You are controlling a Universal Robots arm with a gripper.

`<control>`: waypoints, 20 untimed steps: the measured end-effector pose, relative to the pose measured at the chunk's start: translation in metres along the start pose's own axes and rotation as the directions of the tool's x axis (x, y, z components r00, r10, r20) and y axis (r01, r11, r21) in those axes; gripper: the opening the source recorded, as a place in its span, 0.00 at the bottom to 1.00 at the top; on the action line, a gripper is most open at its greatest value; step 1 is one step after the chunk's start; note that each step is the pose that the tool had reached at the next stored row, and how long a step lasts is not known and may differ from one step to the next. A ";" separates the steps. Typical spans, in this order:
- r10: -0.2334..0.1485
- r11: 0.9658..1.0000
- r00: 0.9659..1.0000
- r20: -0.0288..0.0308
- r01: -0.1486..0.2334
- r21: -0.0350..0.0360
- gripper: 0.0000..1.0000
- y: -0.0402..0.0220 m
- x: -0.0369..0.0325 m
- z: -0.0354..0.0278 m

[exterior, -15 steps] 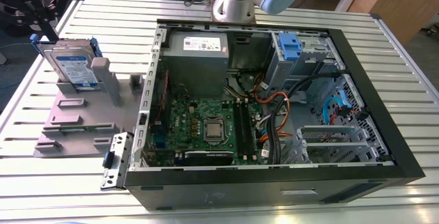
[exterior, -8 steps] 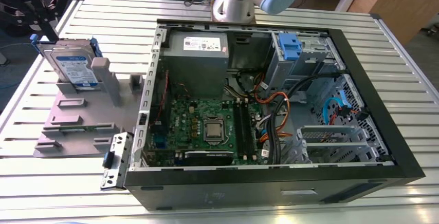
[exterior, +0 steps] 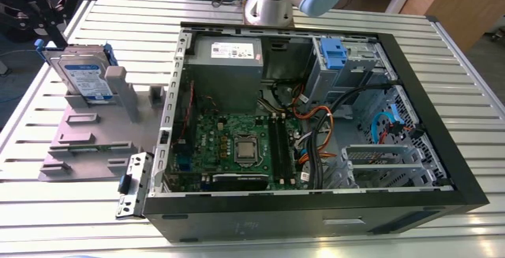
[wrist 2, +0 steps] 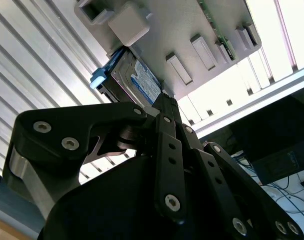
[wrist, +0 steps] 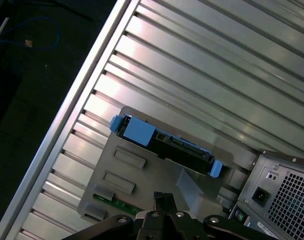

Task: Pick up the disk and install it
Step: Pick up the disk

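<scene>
The disk (exterior: 85,76) stands upright in the grey holder (exterior: 88,138).

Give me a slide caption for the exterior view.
Disk stands upright in a grey holder on the slatted table, beside the open computer case.

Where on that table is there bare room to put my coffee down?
Bare ribbed table lies between the grey holder plate and the near edge, and at the exterior view's right of the computer case. Inside the case it is crowded with boards and cables.
</scene>
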State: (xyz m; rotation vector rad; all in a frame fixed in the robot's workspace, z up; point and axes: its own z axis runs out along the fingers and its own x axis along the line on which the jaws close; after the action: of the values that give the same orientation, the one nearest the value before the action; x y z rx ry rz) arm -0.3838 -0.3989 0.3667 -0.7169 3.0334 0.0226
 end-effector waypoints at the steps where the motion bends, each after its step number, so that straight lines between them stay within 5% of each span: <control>1: -0.001 1.000 1.000 0.000 0.001 0.000 0.11 0.0000 0.0000 0.0000; 20: -0.012 1.000 1.000 0.000 0.012 0.000 0.11 0.0000 0.0000 0.0000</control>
State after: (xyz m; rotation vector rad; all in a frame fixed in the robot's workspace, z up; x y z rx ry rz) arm -0.3838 -0.3989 0.3667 -0.7352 3.0292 0.0228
